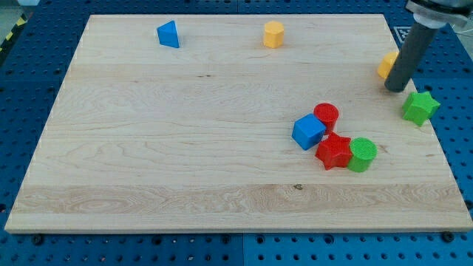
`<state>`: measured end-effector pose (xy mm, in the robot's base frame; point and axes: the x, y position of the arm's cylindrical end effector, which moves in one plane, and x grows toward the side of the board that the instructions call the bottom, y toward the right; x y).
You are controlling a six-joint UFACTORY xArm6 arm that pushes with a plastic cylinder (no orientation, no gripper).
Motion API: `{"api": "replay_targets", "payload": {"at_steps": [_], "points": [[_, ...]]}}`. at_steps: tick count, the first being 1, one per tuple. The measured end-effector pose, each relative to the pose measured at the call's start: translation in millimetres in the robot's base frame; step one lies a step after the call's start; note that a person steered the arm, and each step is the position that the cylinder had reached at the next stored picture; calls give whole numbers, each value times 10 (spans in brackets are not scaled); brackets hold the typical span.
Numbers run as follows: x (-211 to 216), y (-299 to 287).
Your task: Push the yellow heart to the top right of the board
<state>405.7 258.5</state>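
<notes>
A yellow block (pixel 386 65) lies near the board's right edge, partly hidden behind my rod, so its shape is hard to make out. My tip (pixel 395 89) rests on the board just right of and below this block, touching or almost touching it. A second yellow block (pixel 274 34), which looks hexagonal, sits near the view's top edge at the middle.
A green star (pixel 420 107) lies just below and right of my tip. A blue cube (pixel 308 131), red cylinder (pixel 326 114), red star (pixel 334 151) and green cylinder (pixel 362 154) cluster at lower right. A blue triangle (pixel 168 34) sits at top left.
</notes>
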Motion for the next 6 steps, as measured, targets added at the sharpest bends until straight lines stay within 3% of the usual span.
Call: {"api": "replay_targets", "payload": {"at_steps": [1, 4, 6], "points": [[73, 139], [-537, 188], [-1021, -78]]}}
